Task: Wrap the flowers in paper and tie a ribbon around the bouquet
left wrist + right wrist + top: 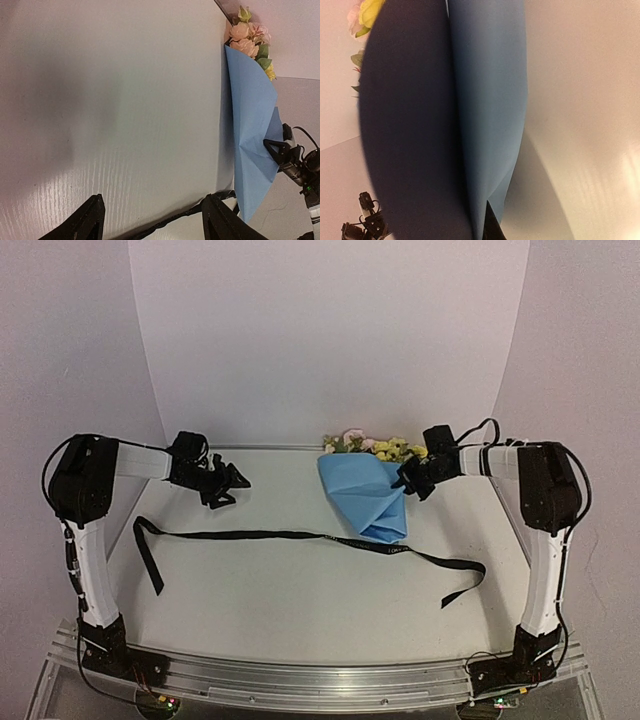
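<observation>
Tabletop (285,585) carries bouquet (372,468), right tool (406,482) pinching paper (360,500).

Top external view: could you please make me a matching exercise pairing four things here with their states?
Things:
1 ribbon
2 flowers
3 left gripper
4 right gripper

States:
A open, empty
B shut on the edge of the paper
C lying stretched across the table
D poking out of the paper's far end

Pairs: 1-C, 2-D, 3-A, 4-B

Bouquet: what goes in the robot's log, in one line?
paper: folded round flowers | right claw: shut on paper | left claw: open, empty | ribbon: flat, untied
</observation>
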Motion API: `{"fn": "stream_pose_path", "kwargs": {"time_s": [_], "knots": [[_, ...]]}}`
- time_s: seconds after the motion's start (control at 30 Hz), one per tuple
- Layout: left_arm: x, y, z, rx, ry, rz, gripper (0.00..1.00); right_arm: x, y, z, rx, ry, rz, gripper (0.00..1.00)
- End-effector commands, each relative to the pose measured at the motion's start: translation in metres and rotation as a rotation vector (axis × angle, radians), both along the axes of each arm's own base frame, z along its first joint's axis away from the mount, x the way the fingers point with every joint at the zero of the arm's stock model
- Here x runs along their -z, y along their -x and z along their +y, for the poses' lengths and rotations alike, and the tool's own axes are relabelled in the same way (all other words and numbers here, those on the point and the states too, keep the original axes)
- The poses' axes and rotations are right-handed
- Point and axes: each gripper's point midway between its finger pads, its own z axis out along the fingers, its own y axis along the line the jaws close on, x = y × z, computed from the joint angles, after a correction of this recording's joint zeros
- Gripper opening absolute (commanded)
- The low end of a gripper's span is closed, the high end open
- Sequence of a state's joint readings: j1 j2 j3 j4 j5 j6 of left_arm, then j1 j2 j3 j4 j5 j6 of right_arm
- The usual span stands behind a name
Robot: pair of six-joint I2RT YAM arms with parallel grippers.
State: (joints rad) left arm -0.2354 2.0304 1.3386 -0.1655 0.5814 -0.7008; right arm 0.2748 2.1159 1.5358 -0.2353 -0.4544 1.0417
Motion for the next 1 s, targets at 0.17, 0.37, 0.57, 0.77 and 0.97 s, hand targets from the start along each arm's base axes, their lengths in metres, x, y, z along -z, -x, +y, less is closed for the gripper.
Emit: {"fn": "stream_pose_path", "kwargs": {"time_s": [0.17, 0.37, 0.57, 0.77, 0.97], "knots": [[-0.021, 0.015, 0.007, -0.024, -0.01, -0.046, 0.69, -0.034, 0.015, 0.074, 0.072, -0.144, -0.036, 0.0], [-0.019, 0.028, 0.011, -0.053, 0.005, -0.038, 0.69, -0.031, 0.038, 0.119, 0.101, -0.178, -0.023, 0.0], [-0.02, 0.036, 0.014, -0.059, 0.006, -0.039, 0.69, -0.035, 0.057, 0.147, 0.134, -0.202, -0.039, 0.0], [-0.02, 0.041, 0.016, -0.06, 0.002, -0.044, 0.69, -0.042, 0.078, 0.166, 0.093, -0.19, -0.059, 0.0], [-0.017, 0.044, 0.017, -0.068, 0.007, -0.043, 0.69, -0.047, 0.098, 0.166, 0.115, -0.175, -0.094, 0.0]]}}
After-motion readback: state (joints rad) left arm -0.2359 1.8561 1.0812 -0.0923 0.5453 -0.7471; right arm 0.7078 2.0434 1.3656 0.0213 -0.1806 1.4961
